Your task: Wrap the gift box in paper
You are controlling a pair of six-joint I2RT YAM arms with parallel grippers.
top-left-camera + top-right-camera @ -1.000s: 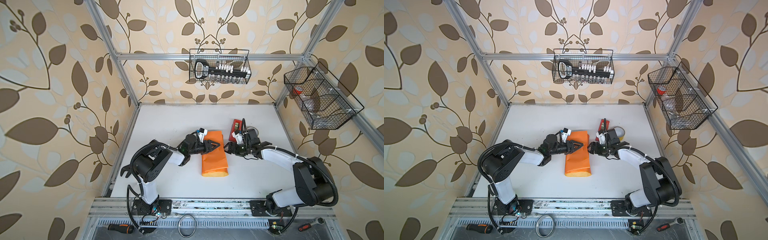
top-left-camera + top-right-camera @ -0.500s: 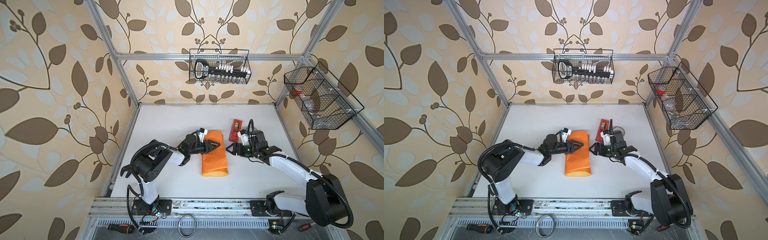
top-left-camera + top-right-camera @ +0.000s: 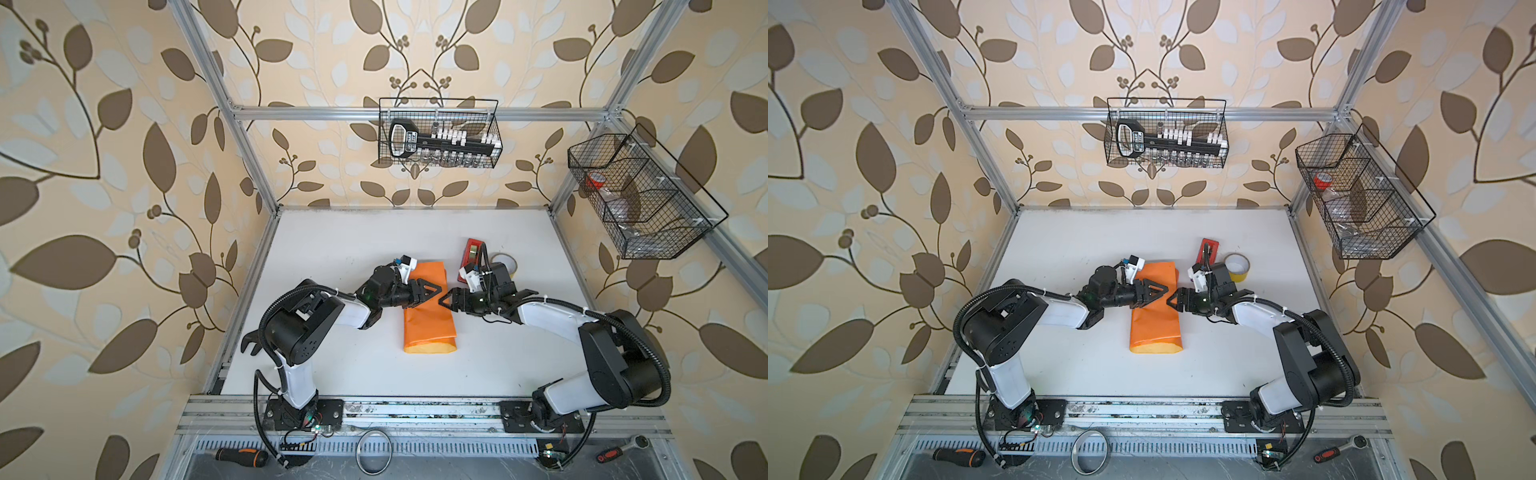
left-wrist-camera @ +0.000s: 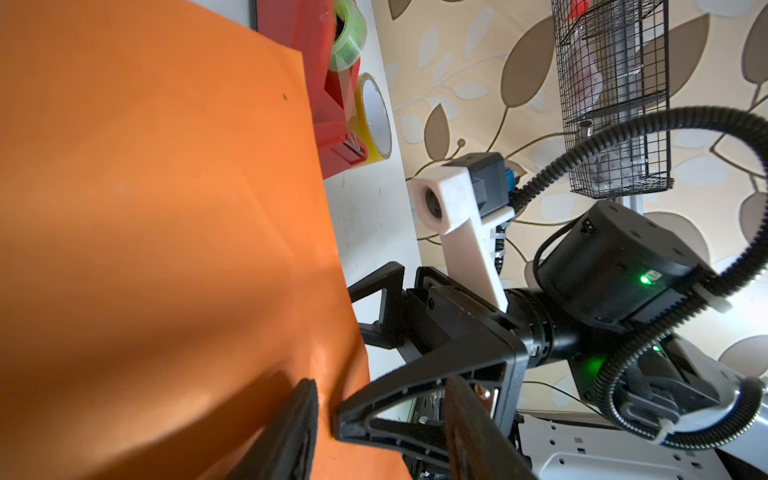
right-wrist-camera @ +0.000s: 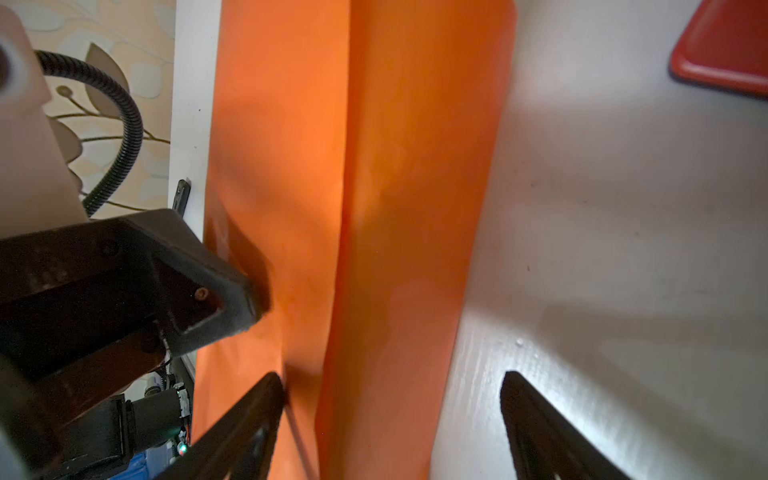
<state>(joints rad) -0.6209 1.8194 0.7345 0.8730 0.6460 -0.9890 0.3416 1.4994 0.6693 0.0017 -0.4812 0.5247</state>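
The paper (image 3: 428, 328) (image 3: 1154, 328) lies folded into a long orange parcel at the middle of the table; the gift box is hidden under it. My left gripper (image 3: 435, 289) (image 3: 1163, 289) is open, turned on its side over the parcel's far half. One of its fingers (image 4: 301, 419) rests on the orange top (image 4: 166, 208). My right gripper (image 3: 444, 300) (image 5: 392, 386) reaches in from the right, wide open. It straddles the parcel's right edge (image 5: 407, 166), one finger on the paper and one over the table. The two grippers' tips nearly meet.
A red tape dispenser (image 3: 473, 249) (image 3: 1207, 246) and a yellow tape roll (image 3: 1237, 266) (image 4: 374, 120) stand just behind the right wrist. Wire baskets hang on the back wall (image 3: 438, 137) and the right wall (image 3: 640, 199). A screwdriver (image 3: 241, 456) lies below the front rail.
The right arm's elbow swung outward and came back. Its gripper stayed at the parcel's right edge and crept slightly further over the paper. The left gripper has hardly moved.
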